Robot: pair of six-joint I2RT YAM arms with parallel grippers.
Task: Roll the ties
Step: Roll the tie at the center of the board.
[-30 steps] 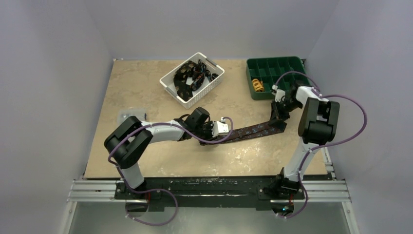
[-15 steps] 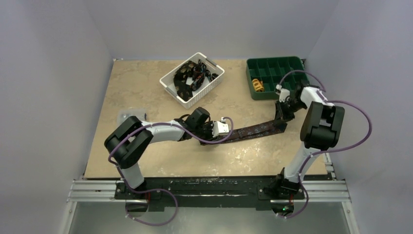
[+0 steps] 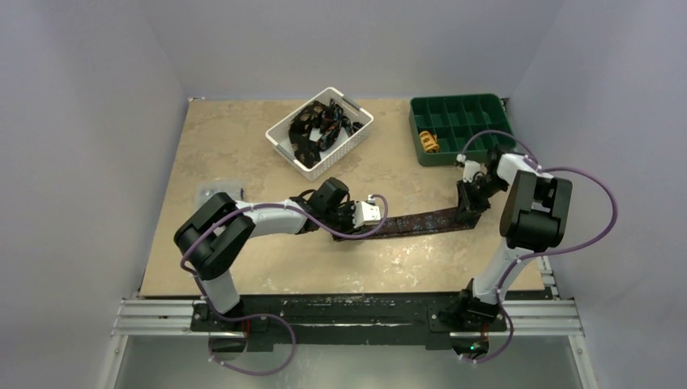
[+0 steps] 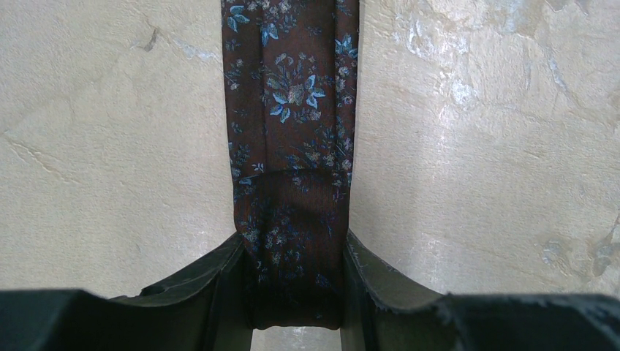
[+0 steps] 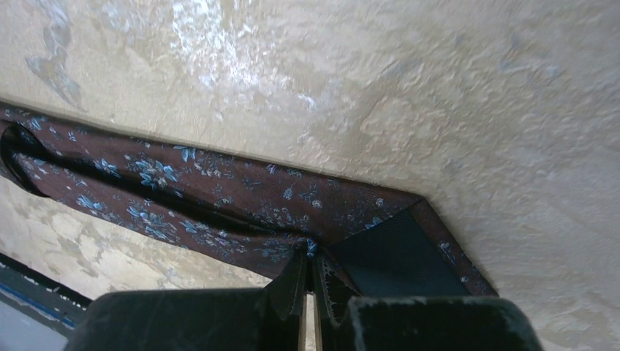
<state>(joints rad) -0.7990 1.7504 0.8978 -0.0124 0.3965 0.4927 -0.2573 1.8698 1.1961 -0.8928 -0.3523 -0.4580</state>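
Observation:
One dark brown tie (image 3: 421, 220) with small blue flowers lies stretched across the table between my two grippers. My left gripper (image 3: 377, 220) is shut on its narrow folded end; in the left wrist view the tie (image 4: 291, 131) runs straight away from between the fingers (image 4: 219, 285). My right gripper (image 3: 469, 203) is shut on the wide end. In the right wrist view it pinches the tie's (image 5: 212, 197) edge at the gripper (image 5: 308, 257), next to the pointed tip with its dark lining turned up. More dark ties (image 3: 320, 126) are piled in the white basket.
The white basket (image 3: 344, 151) stands at the back centre. A green compartment tray (image 3: 415, 134) with a yellow item (image 3: 428, 143) sits at the back right, close behind my right arm. A small grey plate (image 3: 219, 191) lies at the table's left.
My right gripper has come down and toward the near side with the wide end, so the tie now lies lower and flatter. The left arm has not moved.

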